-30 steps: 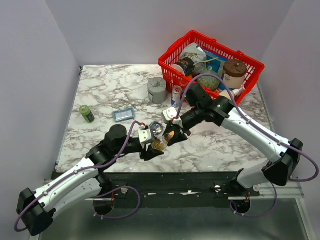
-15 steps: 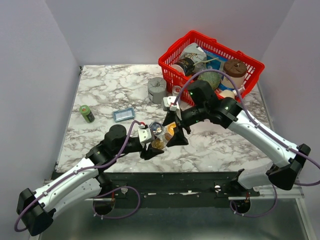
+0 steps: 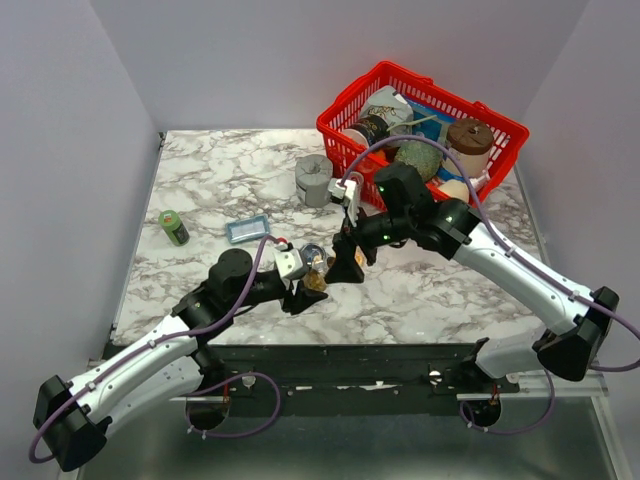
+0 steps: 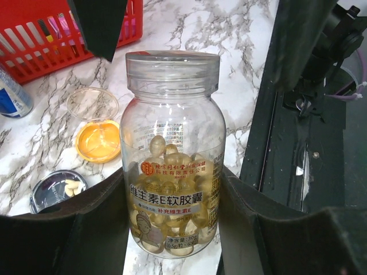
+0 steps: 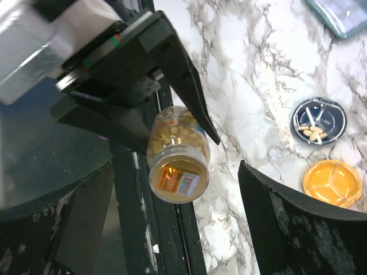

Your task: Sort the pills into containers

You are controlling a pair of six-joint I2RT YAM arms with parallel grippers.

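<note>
Pills [image 4: 172,166], yellow softgels, seen packed inside clear bottle [image 4: 172,114]. Bottle clamped between fingers of left claw [image 4: 172,226], held above near edge of desk [image 4: 229,34]. Few pale pills seen lying in silvery dish [image 4: 56,193]. Orange dish [image 4: 98,141] set just beside it. Right claw [image 5: 175,166] spread wide, nothing gripped, positioned close by bottle.

This is looking like a robot lab test cell: plain grey walls [image 3: 60,150] are enclosing a marble-print table [image 3: 460,290], two arms [image 3: 150,360] are sitting bolted to a dark metal rail [image 3: 350,362] at its near edge, and loose cables [image 3: 279,400] are hanging beneath.
</note>
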